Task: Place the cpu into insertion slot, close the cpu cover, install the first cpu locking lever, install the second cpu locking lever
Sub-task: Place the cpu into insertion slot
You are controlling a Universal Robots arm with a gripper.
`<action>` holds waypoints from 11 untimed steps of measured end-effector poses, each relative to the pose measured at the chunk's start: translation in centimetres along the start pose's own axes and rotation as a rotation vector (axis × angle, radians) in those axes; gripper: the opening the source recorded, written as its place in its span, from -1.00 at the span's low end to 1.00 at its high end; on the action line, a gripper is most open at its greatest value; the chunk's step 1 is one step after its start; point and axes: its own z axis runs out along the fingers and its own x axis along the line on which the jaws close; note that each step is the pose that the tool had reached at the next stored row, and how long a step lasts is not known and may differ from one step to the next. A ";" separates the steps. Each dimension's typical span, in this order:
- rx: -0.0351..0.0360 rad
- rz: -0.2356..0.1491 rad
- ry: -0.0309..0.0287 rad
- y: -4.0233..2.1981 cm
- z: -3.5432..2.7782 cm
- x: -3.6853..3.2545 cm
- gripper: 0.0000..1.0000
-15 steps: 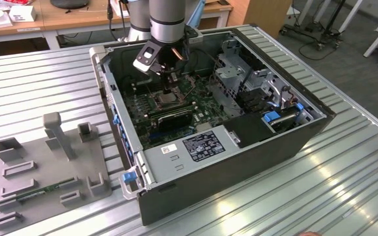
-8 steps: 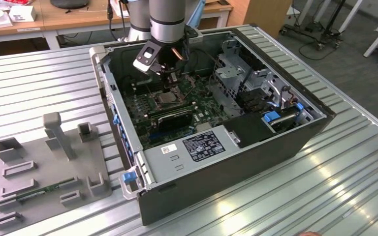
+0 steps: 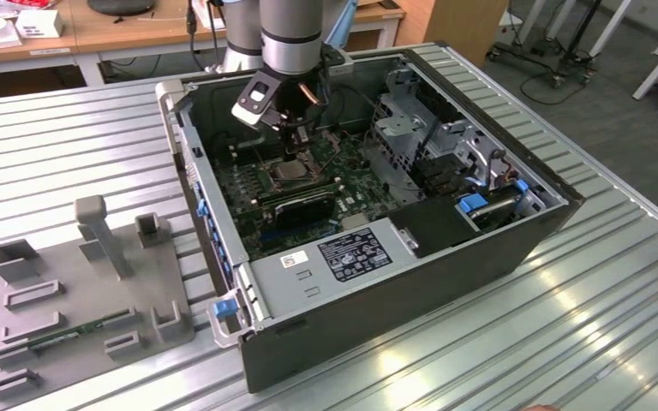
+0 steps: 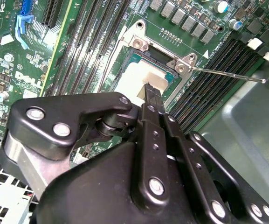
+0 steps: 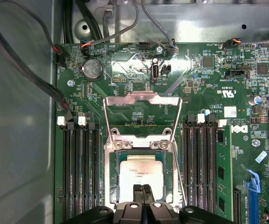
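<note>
Alt text: An open computer case point(image 3: 444, 257) lies on its side, and a robot arm reaches down into it. The gripper point(image 3: 297, 137) hangs low over the green motherboard point(image 5: 204, 79).

In the first wrist view, the gripper point(image 5: 142, 187) has its two black fingers pressed together with nothing between them. The tips are directly above the cpu point(image 5: 141, 172), at its nearer edge; whether they touch it cannot be told. The cpu lies flat and square inside the insertion slot point(image 5: 110, 175), its dull metal top facing up.

Just beyond the cpu, on the side away from the gripper, the cpu cover point(image 5: 141, 98) is swung open on its hinge. Board parts show through its large window. Long black memory slots point(image 5: 80, 168) run along both sides of the gripper.

In the second wrist view, the cpu point(image 4: 134, 77) looks bright beneath the fingertip point(image 4: 151, 93). A thin wire locking lever point(image 4: 227, 74) juts out to one side of the gripper, free of its catch.

The cpu looks light, stiff and thin, with a smooth top that would likely slip. It is probably fragile underneath, so its opposite edges are the safer hold. The cover looks like thin springy sheet metal, best pushed at its free far bar.
</note>
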 end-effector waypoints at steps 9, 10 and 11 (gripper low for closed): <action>-0.0001 0.000 0.0000 0.31 0.53 0.00 -0.79; 0.0000 0.000 0.0000 0.32 0.59 0.00 -0.79; 0.0000 0.000 -0.0001 0.32 0.60 -0.01 -0.79</action>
